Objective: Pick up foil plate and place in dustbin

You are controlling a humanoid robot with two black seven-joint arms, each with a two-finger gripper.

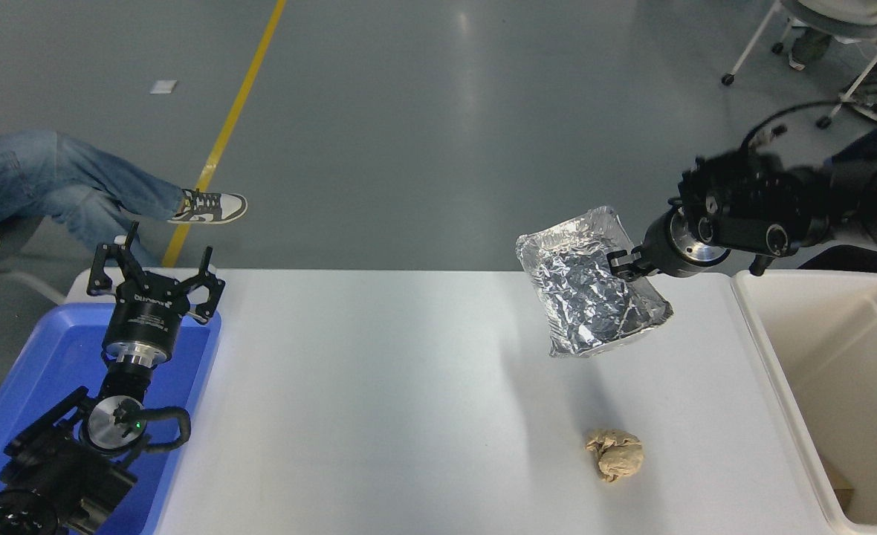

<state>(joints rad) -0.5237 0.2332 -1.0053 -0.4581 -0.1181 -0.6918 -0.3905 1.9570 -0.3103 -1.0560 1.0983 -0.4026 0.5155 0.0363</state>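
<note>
The shiny crinkled foil plate (587, 286) hangs in the air above the table, tilted, with its shadow on the table below. My right gripper (624, 263) is shut on the plate's right rim and holds it up, left of the dustbin. The cream-white dustbin (762, 327) stands at the table's right end, its deep inside open to view. My left gripper (154, 276) is open and parked at the lower left, above the blue tray.
A tan crumpled paper wad (615, 454) lies on the white table (379, 401) near the front. A blue tray (44, 371) sits at the left edge. A person's legs (74, 186) stretch over the floor at the far left. A chair frame (832, 44) stands at the top right.
</note>
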